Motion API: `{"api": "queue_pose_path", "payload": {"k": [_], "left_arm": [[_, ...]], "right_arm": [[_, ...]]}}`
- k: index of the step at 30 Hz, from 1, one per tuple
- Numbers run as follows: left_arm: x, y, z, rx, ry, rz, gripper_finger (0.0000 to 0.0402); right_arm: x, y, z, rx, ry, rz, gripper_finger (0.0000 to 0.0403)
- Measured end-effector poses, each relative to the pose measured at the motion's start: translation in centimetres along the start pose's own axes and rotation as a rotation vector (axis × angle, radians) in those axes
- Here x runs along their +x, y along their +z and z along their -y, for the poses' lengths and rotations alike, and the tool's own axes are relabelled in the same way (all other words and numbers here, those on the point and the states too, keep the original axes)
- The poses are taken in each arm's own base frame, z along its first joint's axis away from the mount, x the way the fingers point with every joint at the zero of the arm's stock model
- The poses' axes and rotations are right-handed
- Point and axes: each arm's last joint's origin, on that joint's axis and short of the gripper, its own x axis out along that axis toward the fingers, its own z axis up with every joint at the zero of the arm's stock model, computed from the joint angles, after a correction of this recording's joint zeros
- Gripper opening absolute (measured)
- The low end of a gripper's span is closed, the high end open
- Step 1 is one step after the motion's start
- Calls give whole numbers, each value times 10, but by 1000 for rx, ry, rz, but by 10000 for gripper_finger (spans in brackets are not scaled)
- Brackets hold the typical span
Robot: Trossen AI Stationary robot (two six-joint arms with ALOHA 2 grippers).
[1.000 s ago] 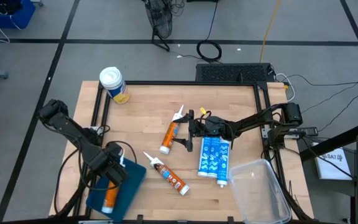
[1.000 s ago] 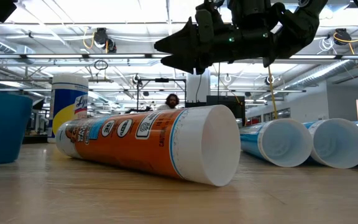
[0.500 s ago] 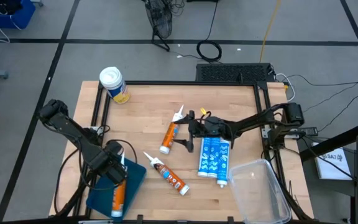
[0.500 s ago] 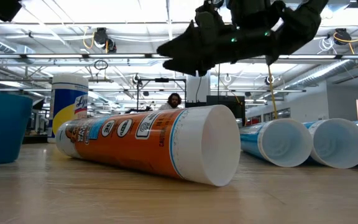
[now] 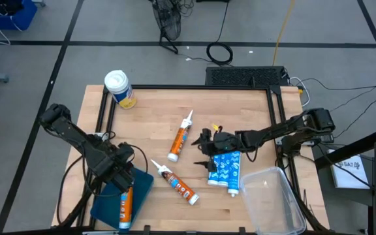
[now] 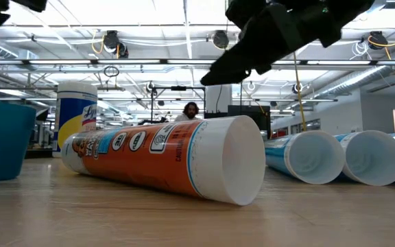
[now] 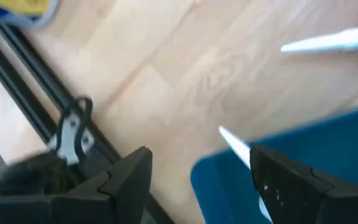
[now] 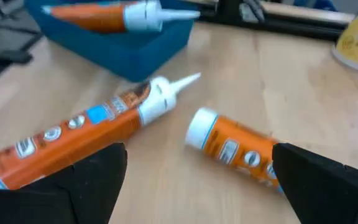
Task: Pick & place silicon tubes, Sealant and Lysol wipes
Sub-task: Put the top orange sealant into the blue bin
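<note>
One tube down: an orange sealant tube (image 5: 125, 206) now lies in the blue bin (image 5: 141, 186) at the table's near-left corner, where a second ago I was only just letting it go from the left gripper (image 5: 117, 162). That gripper has since lifted clear and sits over the bin's far edge, holding nothing; its jaws are narrowing from full spread, with a plain gap between them in the left wrist view.

The right gripper (image 5: 205, 153) has moved too — off the gap between the orange tube (image 5: 179, 140) at mid-table and the blue tubes (image 5: 226, 168), toward the table's near edge, jaws spread wide and empty above the blue trio's far-side ends. A second orange tube (image 5: 177, 185) lies loose just beside the bin. The clear bin (image 5: 294, 203) at the near-right corner holds nothing I can see.

The Lysol wipes (image 5: 119, 89) stand upright at the far-left corner, untouched — well apart from both arms. My read: one item placed, five tubes and the canister to go.
</note>
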Motion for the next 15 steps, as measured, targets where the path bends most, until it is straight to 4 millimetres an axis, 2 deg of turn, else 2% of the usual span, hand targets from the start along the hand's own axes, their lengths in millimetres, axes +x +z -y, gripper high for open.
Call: {"api": "queue_pose_path", "payload": {"k": [3, 7, 11, 15], "left_arm": [[1, 4, -1, 19, 7, 16, 263], [3, 10, -2, 22, 24, 30, 258], [4, 16, -2, -56, 30, 82, 262], [7, 33, 10, -68, -84, 212, 265]], "right_arm": [[0, 1, -3, -11, -86, 3, 375], [-1, 0, 2, -5, -173, -6, 375], [-1, 1, 8, 22, -193, 1, 375], [-1, 4, 15, -2, -223, 26, 375]]}}
